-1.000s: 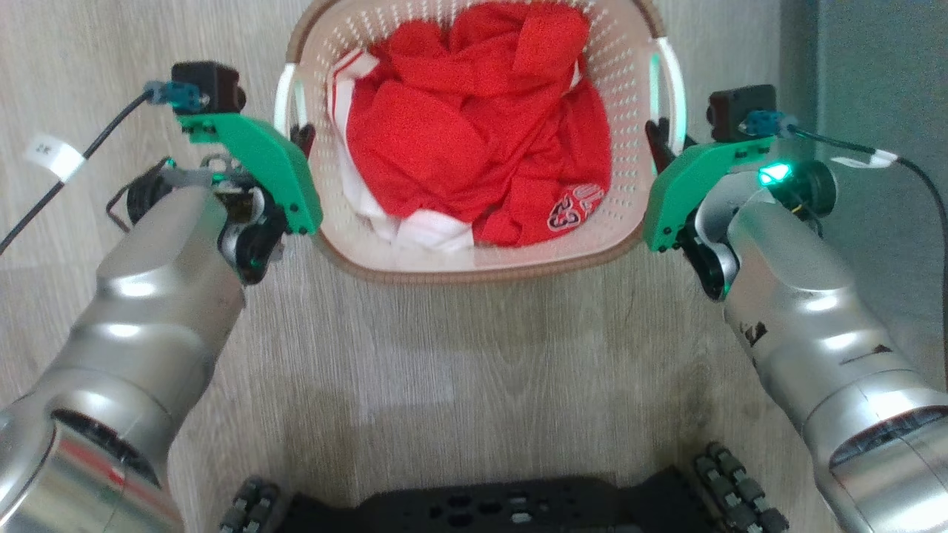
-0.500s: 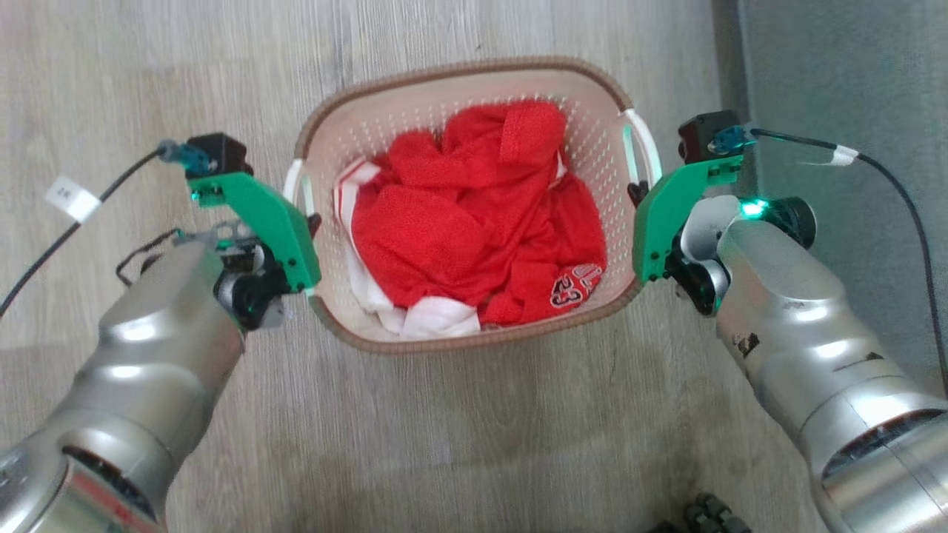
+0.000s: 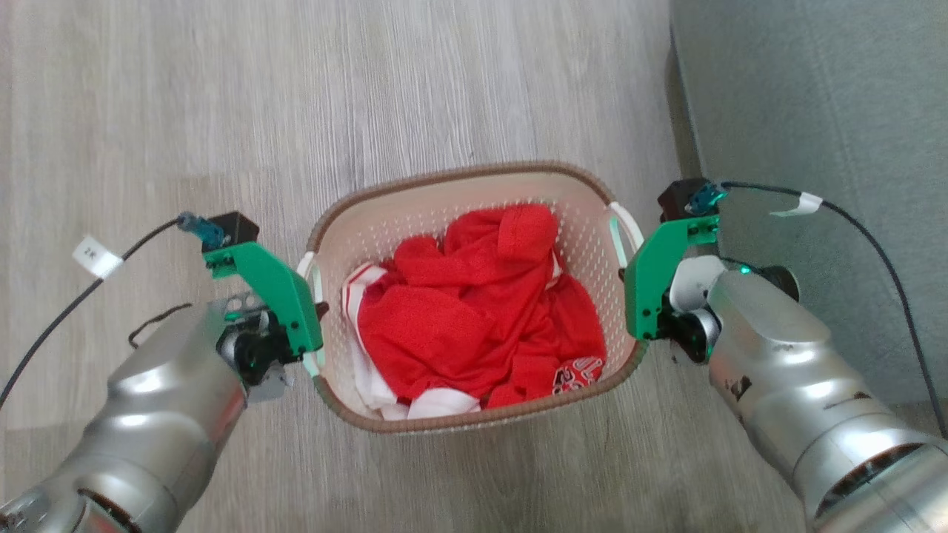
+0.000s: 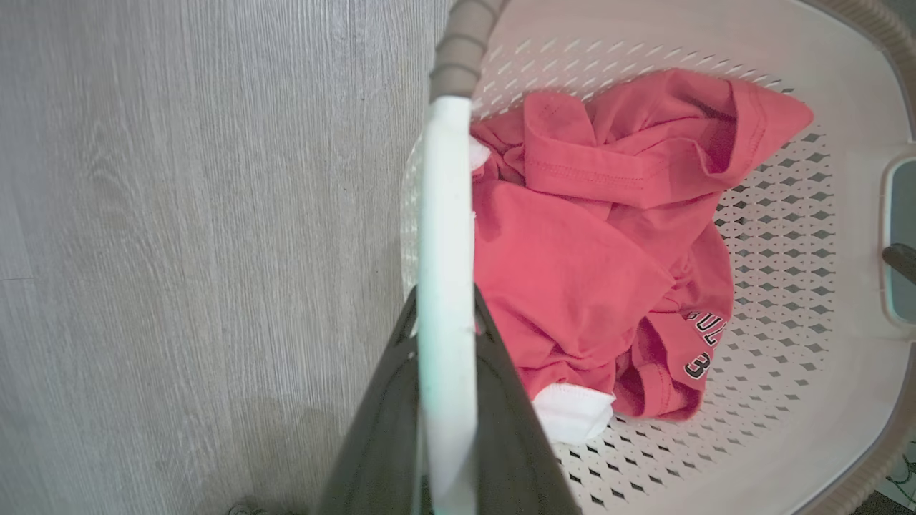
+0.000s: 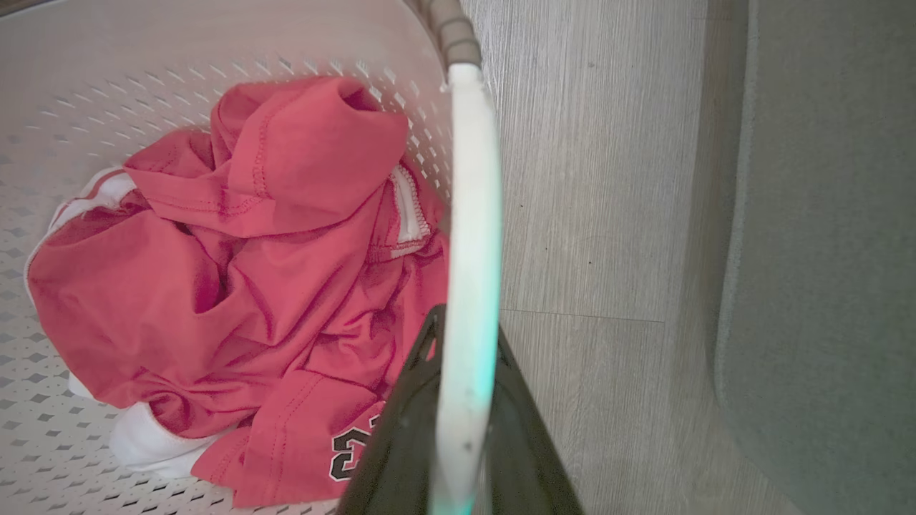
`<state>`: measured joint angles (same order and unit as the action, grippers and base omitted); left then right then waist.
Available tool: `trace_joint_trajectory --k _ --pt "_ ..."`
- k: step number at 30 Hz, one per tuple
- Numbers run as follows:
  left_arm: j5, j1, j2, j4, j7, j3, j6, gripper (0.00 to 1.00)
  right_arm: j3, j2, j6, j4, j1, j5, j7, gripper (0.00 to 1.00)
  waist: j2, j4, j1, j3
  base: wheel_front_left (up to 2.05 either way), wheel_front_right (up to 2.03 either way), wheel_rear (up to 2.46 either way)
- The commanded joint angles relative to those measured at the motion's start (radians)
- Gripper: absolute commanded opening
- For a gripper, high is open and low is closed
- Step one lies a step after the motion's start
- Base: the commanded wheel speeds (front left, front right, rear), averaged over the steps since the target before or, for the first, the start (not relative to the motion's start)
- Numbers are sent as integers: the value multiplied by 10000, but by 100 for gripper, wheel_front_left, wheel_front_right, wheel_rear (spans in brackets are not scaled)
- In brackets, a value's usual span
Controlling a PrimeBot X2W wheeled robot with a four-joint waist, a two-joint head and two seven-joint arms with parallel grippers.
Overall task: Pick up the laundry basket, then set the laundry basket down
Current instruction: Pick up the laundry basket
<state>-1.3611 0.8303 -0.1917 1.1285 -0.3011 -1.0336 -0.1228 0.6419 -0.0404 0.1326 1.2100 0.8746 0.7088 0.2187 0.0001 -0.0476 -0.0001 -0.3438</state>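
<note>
The laundry basket, cream with perforated walls and a brown woven-look rim, sits between my two arms in the head view and holds a crumpled red and white shirt. My left gripper is shut on the basket's white left handle, one dark finger on each side of it. My right gripper is shut the same way on the white right handle. In the head view green wrist mounts cover most of both grippers' fingers. I cannot tell whether the basket touches the floor.
Pale wood-look floor lies all around the basket. A grey upholstered or carpeted surface runs along the right side, close to my right arm. Black cables trail from both wrist cameras.
The head camera has moved: the robot's base has left the picture and the basket now shows lower and smaller. Both grippers stay shut on the handles.
</note>
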Motion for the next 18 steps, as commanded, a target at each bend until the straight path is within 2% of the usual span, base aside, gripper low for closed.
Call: trace_joint_trajectory --k 1,18 --pt "-105 291 -629 -17 5 202 -79 0 121 -99 -19 -30 -208 88 84 0 -1 -38 1 472 0 0 0" --pt "-525 -559 -427 583 -539 67 -79 0 695 -99 -19 109 -997 917 591 0 -1 -107 1 2482 0 0 0"
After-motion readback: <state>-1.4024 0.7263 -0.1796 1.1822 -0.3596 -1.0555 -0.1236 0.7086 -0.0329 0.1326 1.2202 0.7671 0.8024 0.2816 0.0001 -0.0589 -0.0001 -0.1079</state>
